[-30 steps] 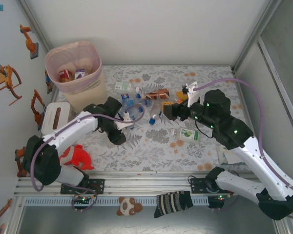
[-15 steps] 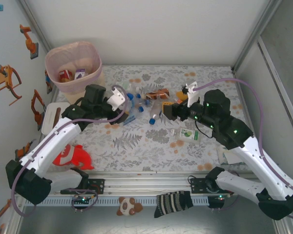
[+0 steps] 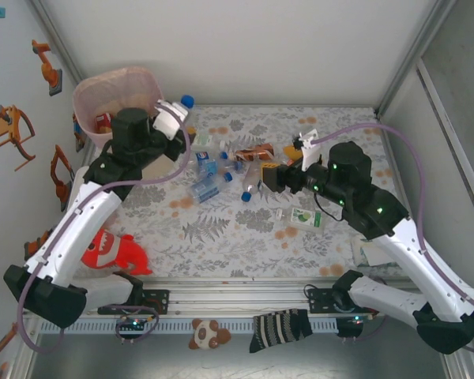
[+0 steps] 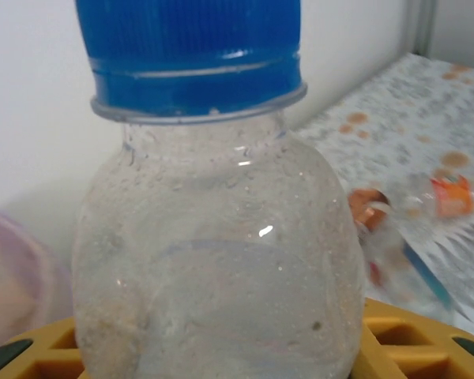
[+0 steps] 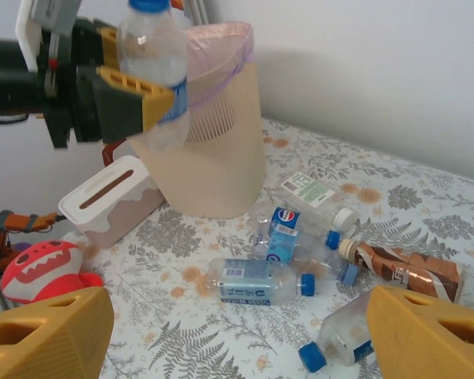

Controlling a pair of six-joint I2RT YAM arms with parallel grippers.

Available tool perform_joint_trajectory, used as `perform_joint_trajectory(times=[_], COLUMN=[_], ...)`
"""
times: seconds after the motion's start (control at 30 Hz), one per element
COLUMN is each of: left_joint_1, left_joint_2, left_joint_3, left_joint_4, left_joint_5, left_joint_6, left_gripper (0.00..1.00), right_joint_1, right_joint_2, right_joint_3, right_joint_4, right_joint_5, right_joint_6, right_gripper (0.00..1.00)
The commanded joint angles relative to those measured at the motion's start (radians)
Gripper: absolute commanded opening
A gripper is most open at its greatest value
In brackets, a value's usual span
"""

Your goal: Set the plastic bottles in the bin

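My left gripper (image 3: 175, 114) is raised beside the bin's near-right rim, shut on a clear plastic bottle (image 3: 187, 102) with a blue cap. The bottle (image 4: 213, 260) stands upright between the yellow fingers (image 4: 399, 339). The right wrist view shows that held bottle (image 5: 152, 55) level with the top of the bin (image 5: 213, 134). The bin (image 3: 114, 91) is beige with a pink liner. Several more bottles (image 3: 207, 186) lie on the floral cloth, among them a blue-labelled one (image 5: 257, 282). My right gripper (image 3: 273, 178) hovers open just right of the heap, holding nothing.
A white rectangular box (image 3: 87, 189) stands in front of the bin, and a red toy shark (image 3: 114, 251) lies nearer the left base. A brown-labelled bottle (image 5: 403, 268) and a clear green-labelled one (image 3: 304, 215) lie near the right gripper. Walls close in left, back and right.
The left arm has lifted the bottle off the table and swung it up and back to the bin's rim. The right arm has stayed still.
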Motion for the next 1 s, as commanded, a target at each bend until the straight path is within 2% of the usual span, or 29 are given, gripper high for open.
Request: perform_joint_trajectory(times=[0.0, 0.23, 0.4, 0.47, 0.63, 0.73, 0.87, 0.97], left_joint_1=[0.045, 0.167, 0.272, 0.305, 0.379, 0.403, 0.405, 0.405], left_joint_2=[0.03, 0.117, 0.213, 0.257, 0.376, 0.473, 0.577, 0.628], left_joint_3=[0.088, 0.235, 0.353, 0.396, 0.507, 0.617, 0.716, 0.745], left_joint_4=[0.035, 0.031, -0.067, -0.115, -0.262, -0.4, -0.536, -0.594], left_joint_5=[-0.06, -0.176, -0.178, -0.164, -0.042, 0.017, 0.077, 0.075], left_joint_6=[-0.023, -0.123, -0.232, -0.272, -0.356, -0.342, -0.251, -0.195], left_gripper=[0.48, 0.43, 0.43, 0.43, 0.47, 0.49, 0.49, 0.48], right_joint_1=[-0.007, -0.006, -0.006, -0.006, -0.006, -0.006, -0.006, -0.006], right_joint_2=[0.007, 0.013, 0.012, 0.013, 0.012, 0.008, 0.001, 0.001], right_joint_3=[0.038, 0.052, 0.047, 0.045, 0.045, 0.047, 0.042, 0.042], right_joint_4=[0.001, -0.005, 0.008, 0.013, 0.01, 0.001, -0.001, -0.004], right_joint_5=[-0.005, -0.012, -0.018, -0.021, -0.026, -0.029, -0.026, -0.027], right_joint_6=[-0.004, 0.001, 0.008, 0.012, 0.012, 0.009, 0.008, 0.008], right_gripper=[0.82, 0.82, 0.82, 0.82, 0.82, 0.82, 0.82, 0.82])
